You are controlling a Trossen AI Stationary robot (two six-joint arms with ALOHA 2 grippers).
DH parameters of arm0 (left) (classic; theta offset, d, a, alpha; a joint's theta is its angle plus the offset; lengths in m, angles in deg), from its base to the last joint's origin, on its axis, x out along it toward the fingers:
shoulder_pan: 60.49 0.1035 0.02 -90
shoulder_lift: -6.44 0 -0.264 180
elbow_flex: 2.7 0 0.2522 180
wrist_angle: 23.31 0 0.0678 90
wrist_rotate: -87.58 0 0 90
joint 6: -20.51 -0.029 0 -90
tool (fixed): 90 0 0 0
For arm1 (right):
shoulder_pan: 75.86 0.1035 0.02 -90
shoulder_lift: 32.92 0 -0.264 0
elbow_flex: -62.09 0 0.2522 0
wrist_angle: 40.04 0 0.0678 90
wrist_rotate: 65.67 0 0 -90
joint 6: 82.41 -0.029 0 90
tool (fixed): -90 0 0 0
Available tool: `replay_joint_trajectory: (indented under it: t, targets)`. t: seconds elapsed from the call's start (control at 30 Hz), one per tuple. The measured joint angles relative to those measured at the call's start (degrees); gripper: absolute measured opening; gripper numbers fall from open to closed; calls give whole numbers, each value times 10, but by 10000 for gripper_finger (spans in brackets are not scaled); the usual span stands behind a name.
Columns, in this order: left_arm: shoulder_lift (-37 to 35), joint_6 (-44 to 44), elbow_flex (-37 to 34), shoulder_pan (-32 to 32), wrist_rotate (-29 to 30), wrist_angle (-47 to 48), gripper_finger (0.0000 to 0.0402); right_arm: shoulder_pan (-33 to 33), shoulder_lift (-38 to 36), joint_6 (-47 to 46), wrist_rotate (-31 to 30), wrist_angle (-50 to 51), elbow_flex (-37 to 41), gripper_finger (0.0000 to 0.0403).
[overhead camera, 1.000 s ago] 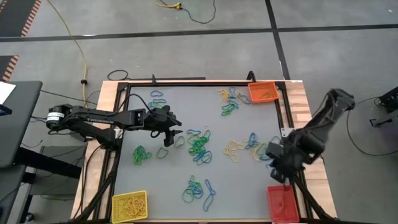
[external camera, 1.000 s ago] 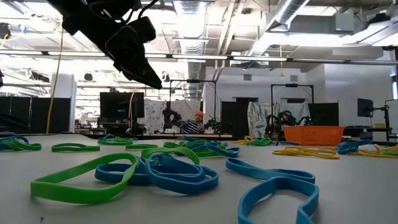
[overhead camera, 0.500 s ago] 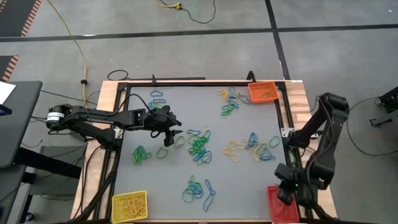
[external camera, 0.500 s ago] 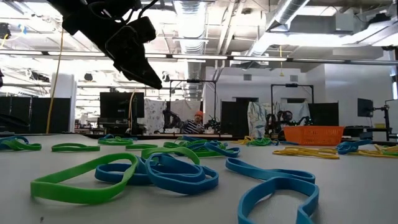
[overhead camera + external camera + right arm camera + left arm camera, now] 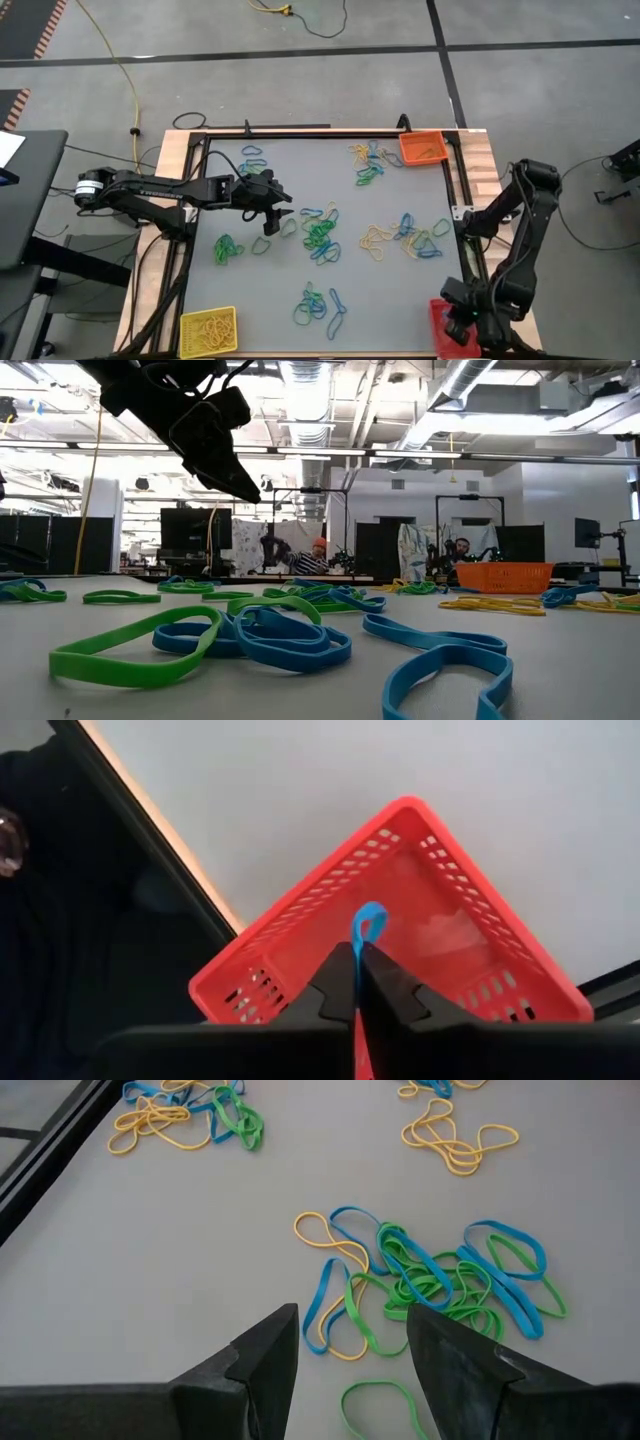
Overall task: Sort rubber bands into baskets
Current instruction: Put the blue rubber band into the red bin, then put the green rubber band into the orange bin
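Right gripper (image 5: 357, 982) is over the red basket (image 5: 448, 322) at the table's 5 o'clock corner, fingers pinched together on a blue rubber band (image 5: 367, 928). The band sticks out past the fingertips as a narrow loop, long axis running straight away from the gripper toward the basket floor; looks like it hangs above the floor, not sure from this angle. In the right wrist view the red basket sits diagonally, one corner pointing away from the camera.

Left gripper (image 5: 350, 1345) hangs above the grey table (image 5: 290, 270) at about 9 o'clock, fingers parted, nothing between them. Just ahead of it lies a tangle of green, blue and yellow rubber bands (image 5: 430, 1285), flat on the surface, loops stretched in mixed directions.

More bands scattered in clusters mid-table and toward 6 o'clock. Orange basket (image 5: 422, 148) at the 1 o'clock corner, yellow basket (image 5: 207, 330) at the 7 o'clock corner with yellow bands inside.
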Motion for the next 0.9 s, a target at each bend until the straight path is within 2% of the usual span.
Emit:
replay_joint_trajectory:
  t: [0.2,0.6,0.7,0.9]
  targets:
    - [0,0,0,0,0,0,178,10,-1,-29,0,10,0,81]
    - [0,0,0,0,0,0,178,8,-1,-33,-2,51,0,211]
    - [0,0,0,0,0,0,178,8,-4,-22,-15,53,0,226]
    - [0,0,0,0,0,0,178,0,-31,23,-95,54,0,226]
